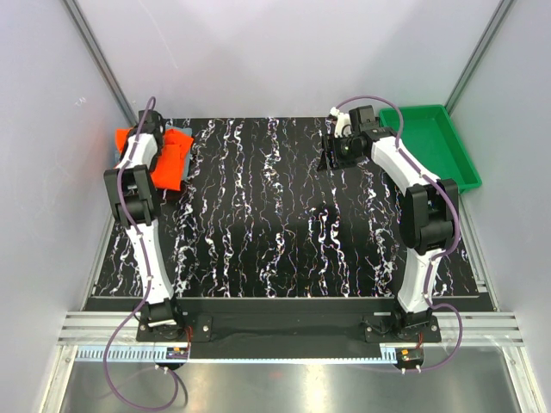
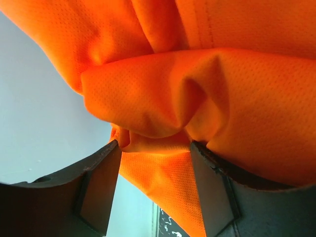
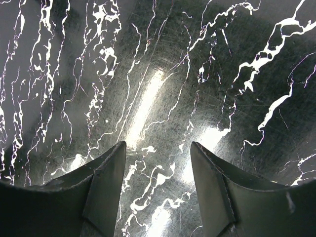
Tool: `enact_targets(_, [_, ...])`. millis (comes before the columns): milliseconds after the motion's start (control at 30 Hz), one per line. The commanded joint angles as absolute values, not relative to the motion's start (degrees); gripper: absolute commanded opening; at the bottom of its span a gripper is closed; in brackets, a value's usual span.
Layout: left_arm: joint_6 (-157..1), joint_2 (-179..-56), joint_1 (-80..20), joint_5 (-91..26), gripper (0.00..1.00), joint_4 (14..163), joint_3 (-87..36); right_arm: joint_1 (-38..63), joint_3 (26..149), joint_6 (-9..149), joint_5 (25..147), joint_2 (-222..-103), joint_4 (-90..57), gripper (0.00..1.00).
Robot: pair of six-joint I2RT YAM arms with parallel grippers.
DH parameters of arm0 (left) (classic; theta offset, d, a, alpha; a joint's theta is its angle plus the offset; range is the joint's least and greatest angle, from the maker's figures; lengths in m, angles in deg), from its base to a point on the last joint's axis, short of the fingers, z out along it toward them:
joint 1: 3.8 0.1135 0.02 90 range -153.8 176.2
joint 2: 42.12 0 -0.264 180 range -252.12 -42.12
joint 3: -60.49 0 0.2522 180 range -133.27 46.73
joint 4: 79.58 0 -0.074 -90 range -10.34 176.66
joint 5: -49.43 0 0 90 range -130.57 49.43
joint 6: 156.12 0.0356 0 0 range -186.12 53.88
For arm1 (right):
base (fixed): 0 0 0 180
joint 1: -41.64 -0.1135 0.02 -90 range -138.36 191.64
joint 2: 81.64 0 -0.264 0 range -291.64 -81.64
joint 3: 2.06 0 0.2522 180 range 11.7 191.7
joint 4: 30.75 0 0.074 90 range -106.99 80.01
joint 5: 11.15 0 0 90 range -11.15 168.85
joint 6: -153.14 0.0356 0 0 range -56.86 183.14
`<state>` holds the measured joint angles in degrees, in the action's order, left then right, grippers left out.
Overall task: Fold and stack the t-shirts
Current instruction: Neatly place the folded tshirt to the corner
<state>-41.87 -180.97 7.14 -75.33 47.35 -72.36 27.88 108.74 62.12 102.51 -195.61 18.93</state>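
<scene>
The bright orange-red t-shirt [image 1: 173, 165] lies bunched at the far left back corner of the table, partly under my left arm. My left gripper [image 1: 151, 127] is down on it. In the left wrist view the orange cloth [image 2: 197, 98] fills the frame, and a fold hangs between the fingers of the left gripper [image 2: 154, 144], whose jaws stand wide apart. My right gripper [image 1: 328, 153] is open and empty over bare table at the back right; in the right wrist view the gripper [image 3: 158, 144] has only marbled table top between its fingers. The grey-blue t-shirt shows at the edges beneath the orange-red one.
A rigid green tray [image 1: 428, 138] stands at the back right corner, just right of my right gripper. The black marbled table top [image 1: 275, 224] stretches between the arms. Grey walls close in the left, back and right sides.
</scene>
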Motion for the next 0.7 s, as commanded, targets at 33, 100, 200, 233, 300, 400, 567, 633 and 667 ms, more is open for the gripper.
enact_targets(33, [-45.9,-177.2,7.5,-71.9,0.64,41.1,-67.5,27.9,109.3,61.2,103.7,-193.9,18.6,0.63])
enact_targets(100, [-46.3,-176.2,7.4,-69.3,0.66,39.5,-66.7,27.9,109.3,61.6,104.1,-194.2,18.6,0.63])
enact_targets(200, [-47.2,-175.6,7.3,-66.8,0.70,38.2,-68.3,27.8,109.8,62.2,104.8,-194.8,18.4,0.63])
enact_targets(233, [-47.3,-175.2,6.9,-66.8,0.71,38.1,-68.8,27.9,110.0,62.3,105.0,-195.0,18.5,0.63])
enact_targets(300, [-47.4,-173.6,5.9,-68.1,0.71,39.4,-70.9,27.9,110.8,62.1,105.0,-195.1,18.9,0.63])
enact_targets(400, [-46.0,-171.2,3.4,-71.5,0.71,42.6,-73.5,27.9,111.5,61.1,104.8,-195.2,19.7,0.63])
enact_targets(567, [-43.8,-171.2,0.6,-74.1,0.56,45.7,-78.3,27.8,111.7,60.9,104.9,-194.4,20.3,0.63])
enact_targets(633, [-43.4,-173.1,0.2,-75.0,0.49,46.4,-79.4,27.9,111.9,60.5,105.3,-194.3,21.1,0.63])
enact_targets(667, [-43.3,-174.4,0.2,-75.1,0.43,46.7,-80.0,27.9,112.3,60.2,105.3,-194.3,21.4,0.63])
